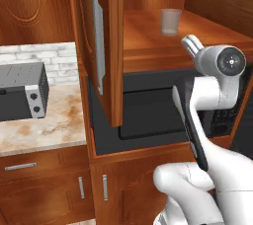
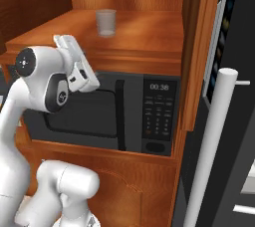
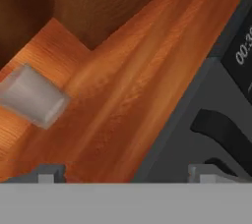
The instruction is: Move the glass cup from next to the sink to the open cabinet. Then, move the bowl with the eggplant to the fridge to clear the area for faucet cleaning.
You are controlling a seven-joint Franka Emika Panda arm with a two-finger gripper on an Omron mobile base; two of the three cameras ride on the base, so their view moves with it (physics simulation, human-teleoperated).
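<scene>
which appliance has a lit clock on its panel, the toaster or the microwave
The microwave under the cabinet shelf: its keypad panel shows clock digits. The toaster on the counter has only knobs on its end.

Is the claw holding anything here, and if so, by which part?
Nothing. The claw is open and empty; the glass cup stands free on the open cabinet shelf.

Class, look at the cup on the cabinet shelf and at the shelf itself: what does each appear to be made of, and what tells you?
The glass cup looks like frosted glass or plastic: grey-white and translucent, the wood tinting through. The open cabinet shelf looks like polished reddish-brown wood, with grain streaks and a soft sheen.
</scene>
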